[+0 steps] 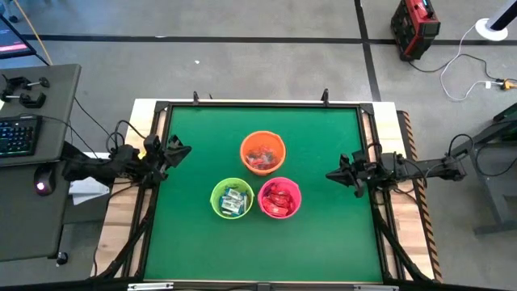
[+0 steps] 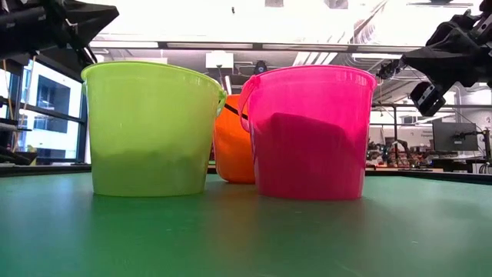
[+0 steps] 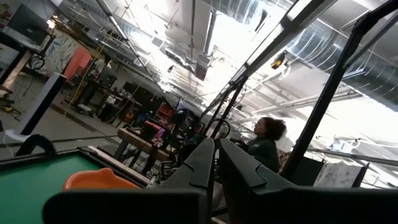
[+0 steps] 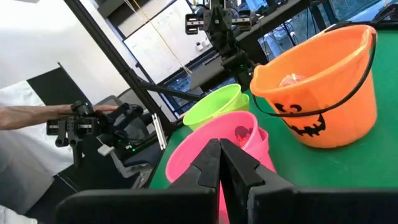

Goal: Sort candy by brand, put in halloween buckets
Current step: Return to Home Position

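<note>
L arm (image 1: 97,168) & R arm (image 1: 420,168) both matte black w/ thin black cables, jaws angular & wedge-shaped.

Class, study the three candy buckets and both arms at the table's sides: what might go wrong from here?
The green bucket, pink bucket and orange bucket stand bunched together, so knocking one could shift the others. The right pincer hangs near rim height; a low inward swing might clip the pink rim. The left pincer waits opposite.
</note>
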### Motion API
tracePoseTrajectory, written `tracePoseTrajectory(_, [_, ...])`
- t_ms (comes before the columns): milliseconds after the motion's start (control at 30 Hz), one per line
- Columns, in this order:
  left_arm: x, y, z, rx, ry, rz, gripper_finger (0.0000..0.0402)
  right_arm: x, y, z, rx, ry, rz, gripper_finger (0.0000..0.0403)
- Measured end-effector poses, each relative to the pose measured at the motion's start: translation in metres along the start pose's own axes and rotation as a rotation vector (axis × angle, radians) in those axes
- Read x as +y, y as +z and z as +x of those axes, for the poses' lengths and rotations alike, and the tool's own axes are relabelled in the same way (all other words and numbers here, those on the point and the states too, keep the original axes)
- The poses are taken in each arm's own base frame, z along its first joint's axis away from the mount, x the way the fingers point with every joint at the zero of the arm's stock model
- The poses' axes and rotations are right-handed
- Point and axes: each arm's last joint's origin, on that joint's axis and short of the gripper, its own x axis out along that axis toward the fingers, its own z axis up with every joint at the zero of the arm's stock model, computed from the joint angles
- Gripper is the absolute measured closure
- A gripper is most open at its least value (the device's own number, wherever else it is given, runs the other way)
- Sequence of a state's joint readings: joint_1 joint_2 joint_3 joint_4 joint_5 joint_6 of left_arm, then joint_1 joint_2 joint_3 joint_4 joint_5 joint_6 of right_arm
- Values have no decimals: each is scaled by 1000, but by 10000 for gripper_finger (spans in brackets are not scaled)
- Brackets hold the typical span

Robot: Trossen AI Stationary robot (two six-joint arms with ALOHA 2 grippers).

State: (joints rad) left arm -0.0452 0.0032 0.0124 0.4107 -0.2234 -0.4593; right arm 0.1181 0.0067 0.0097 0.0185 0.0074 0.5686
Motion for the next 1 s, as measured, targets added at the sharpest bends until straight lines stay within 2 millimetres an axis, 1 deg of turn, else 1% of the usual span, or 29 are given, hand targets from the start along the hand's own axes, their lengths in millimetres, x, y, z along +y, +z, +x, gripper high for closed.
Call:
tracePoseTrajectory(400, [0,0,0,3,1,1,387,0,0,0,0,0,0,402])
tracePoseTrajectory(467, [1,-2,0,24,9,67,387,0,0,0,0,0,0,402])
tracePoseTrajectory(567, [4,-10,-1,116,5,299,387,0,0,0,0,0,0,402])
tracePoseTrajectory(633, [7,-16,-2,182,18,383,387,0,0,0,0,0,0,402])
tracePoseTrajectory(867, [17,-28,-5,332,95,443,387,0,0,0,0,0,0,402])
tracePoseTrajectory(1000, [18,-30,-6,348,95,445,387,0,0,0,0,0,0,402])
